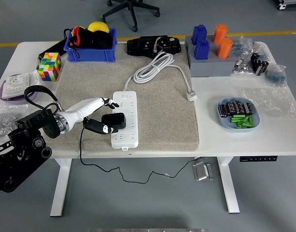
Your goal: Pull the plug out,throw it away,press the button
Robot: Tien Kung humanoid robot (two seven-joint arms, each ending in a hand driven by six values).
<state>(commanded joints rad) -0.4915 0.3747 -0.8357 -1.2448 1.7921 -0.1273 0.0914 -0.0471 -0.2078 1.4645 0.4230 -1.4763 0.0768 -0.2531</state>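
A white power strip [125,117] lies on a beige mat [162,111] in the middle of the table. A black plug adapter [113,121] sits on the strip's left side about midway along its length, with a thin black cable [82,145] running off the table's front edge. My left hand [100,116] comes in from the left, its fingers open on either side of the black plug, thumb below and fingers above. The strip's white cord [155,67] coils toward the back. The right arm is out of view.
A blue bin [90,48] with items, a colour cube [49,66] and a black device [153,46] stand at the back. A grey block [213,65] with blue and orange cylinders is back right. A blue dish [237,116] of batteries sits right.
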